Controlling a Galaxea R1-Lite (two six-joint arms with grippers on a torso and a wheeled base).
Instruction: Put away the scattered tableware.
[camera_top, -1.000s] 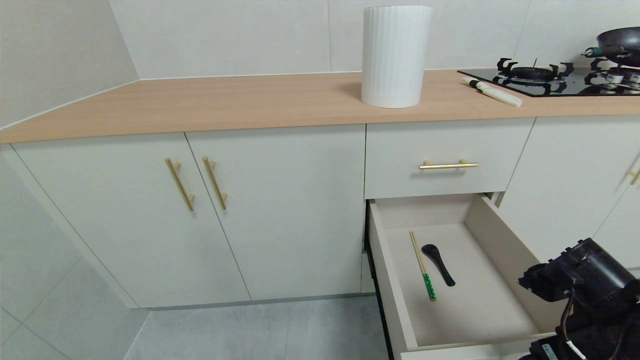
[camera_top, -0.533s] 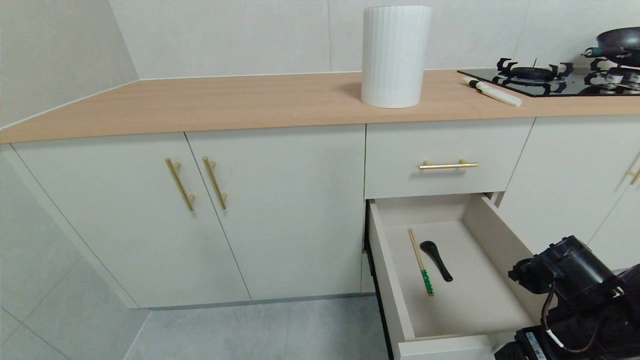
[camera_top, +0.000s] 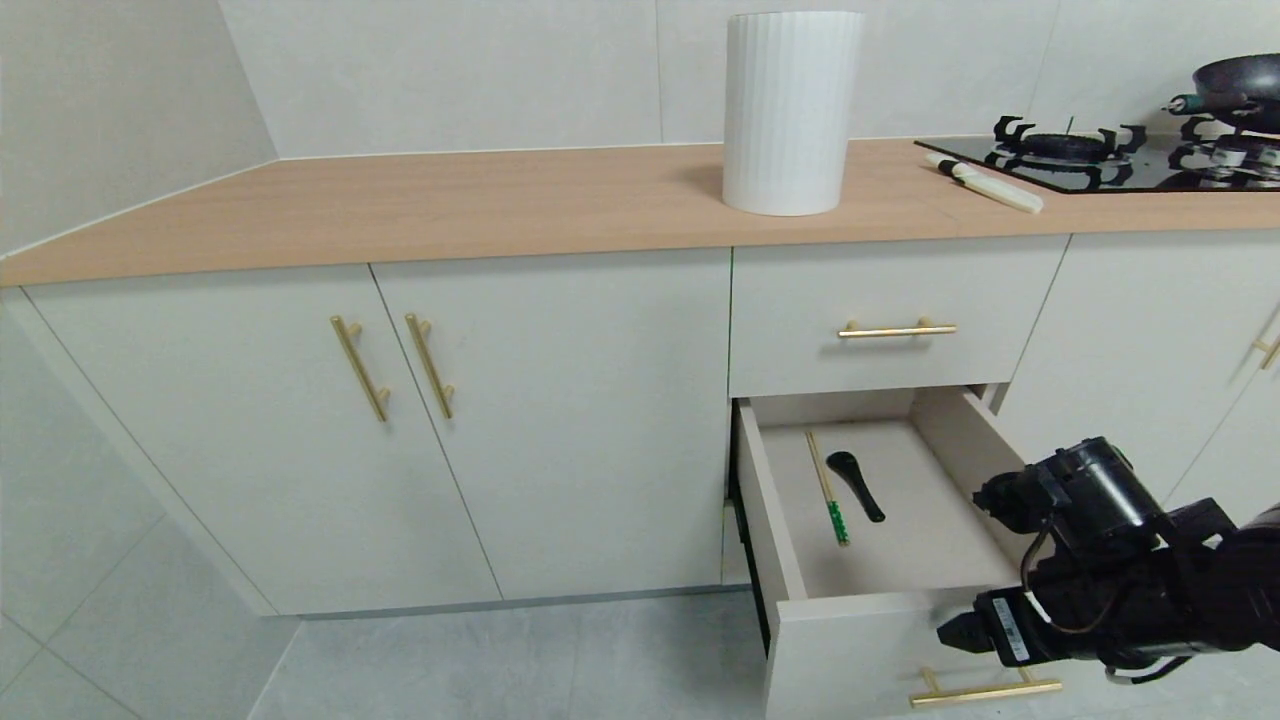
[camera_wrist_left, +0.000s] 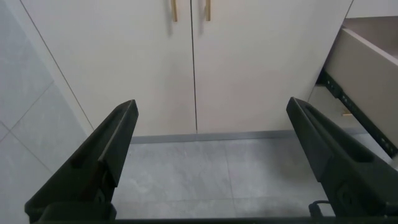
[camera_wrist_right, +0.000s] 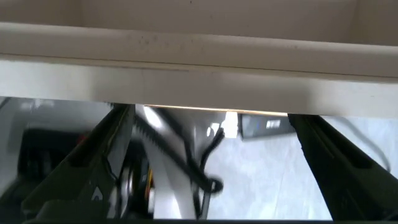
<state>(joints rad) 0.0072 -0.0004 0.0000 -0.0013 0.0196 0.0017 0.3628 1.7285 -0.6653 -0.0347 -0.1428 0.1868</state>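
Showing a pale-tiled kitchen: one wood-grain countertop (camera_top: 450, 205) runs above the partly open drawer (camera_top: 785, 560), whose matte off-white front carries a brass bar handle (camera_top: 985, 688). Inside the drawer lie one pair of slim wooden chopsticks (camera_top: 828, 490), green-banded, and one glossy black spoon (camera_top: 857, 483) just beside them. One ribbed white cylinder (camera_top: 790, 110) stands above the drawer. The right gripper (camera_wrist_right: 211, 117), fingers spread and empty, is at the drawer's front. The left gripper (camera_wrist_left: 211, 107), likewise spread, is well apart from the drawer.

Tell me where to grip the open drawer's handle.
Take the gold handle at mid-bar. Come straight at it from the front, with one pincer finger above and one below. It is a thin horizontal bar that stands off the drawer front on two posts, so there should be room behind it.
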